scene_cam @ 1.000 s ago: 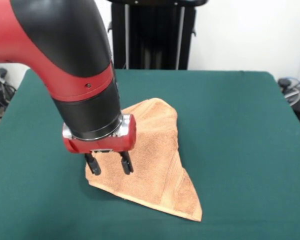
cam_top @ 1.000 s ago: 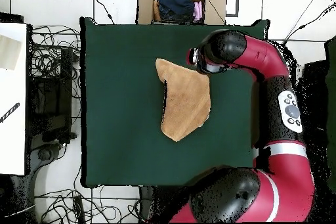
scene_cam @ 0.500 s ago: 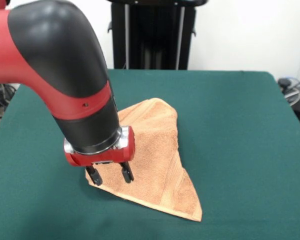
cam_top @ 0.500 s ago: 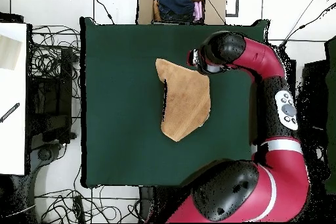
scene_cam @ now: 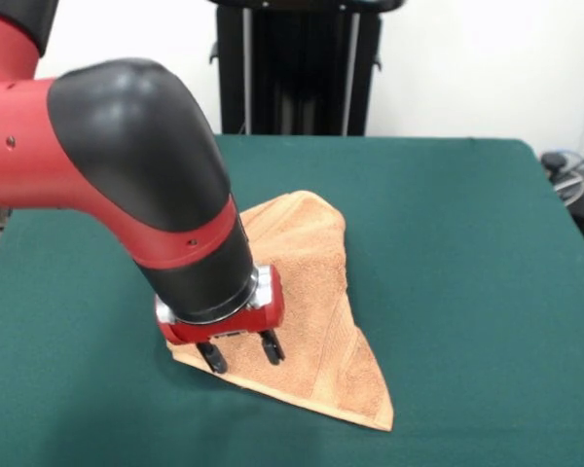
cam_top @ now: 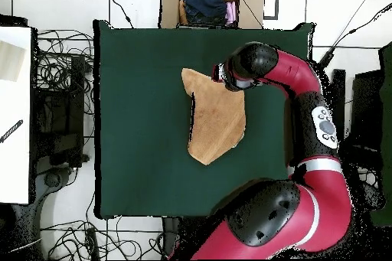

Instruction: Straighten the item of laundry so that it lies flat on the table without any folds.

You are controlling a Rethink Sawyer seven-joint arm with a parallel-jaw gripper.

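Observation:
The peach-orange towel (scene_cam: 311, 311) lies folded over into a rough triangle on the green table (scene_cam: 467, 253), with its point toward the front right. In the overhead view the towel (cam_top: 214, 120) sits at the table's middle. My gripper (scene_cam: 240, 354) hangs low over the towel's front left edge, its two black fingers apart with the tips at or just above the cloth, holding nothing. In the overhead view the gripper (cam_top: 222, 73) is at the towel's far right corner, mostly hidden under the wrist.
A cardboard box of clothes (cam_top: 208, 4) stands just past the table's far edge in the overhead view. Cables and a white desk (cam_top: 15, 112) lie to the left. The black pedestal (scene_cam: 297, 68) rises behind the table.
The gripper has come down and moved slightly right and toward the front, from above the towel's left corner to its front left edge. The towel has not moved.

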